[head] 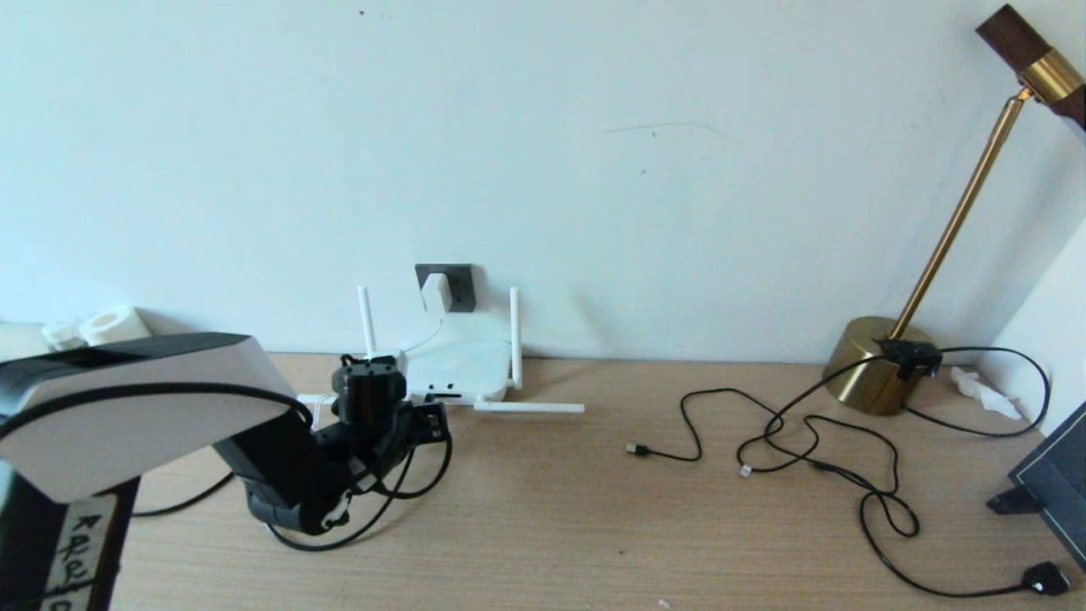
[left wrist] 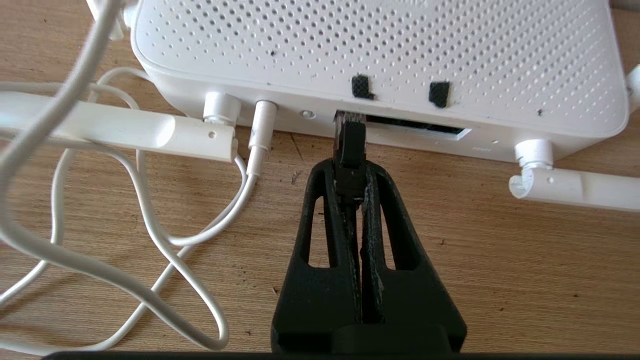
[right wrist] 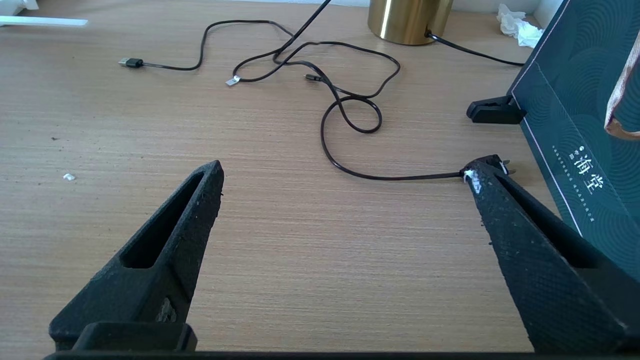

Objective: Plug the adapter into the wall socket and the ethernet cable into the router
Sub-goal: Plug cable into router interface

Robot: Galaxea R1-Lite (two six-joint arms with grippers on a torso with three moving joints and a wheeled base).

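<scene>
- Already the adapter (head: pixel 436 291) sits in the wall socket (head: pixel 458 280) on the wall behind the router (head: pixel 454 367), its thin white cord (left wrist: pixel 150 240) looping over the wooden desk (head: pixel 551 509) to a white plug in the router's front edge.
- Low at the router's front, the left gripper (left wrist: pixel 351 172) is clamped on the ethernet cable (left wrist: pixel 349 145), pinching its small black connector between narrow jaws.
- The connector's tip meets the dark port slot (left wrist: pixel 420 127) at its end; how deep it sits cannot be told.
- Two of the router's antennas stand upright, and two lie flat on the desk.
- Over bare desk, the right gripper (right wrist: pixel 345 175) hangs with its jaws spread wide and nothing between them.
- Thin black cables (head: pixel 814 441) trail from the brass lamp (head: pixel 878 373), well apart from the router.
</scene>
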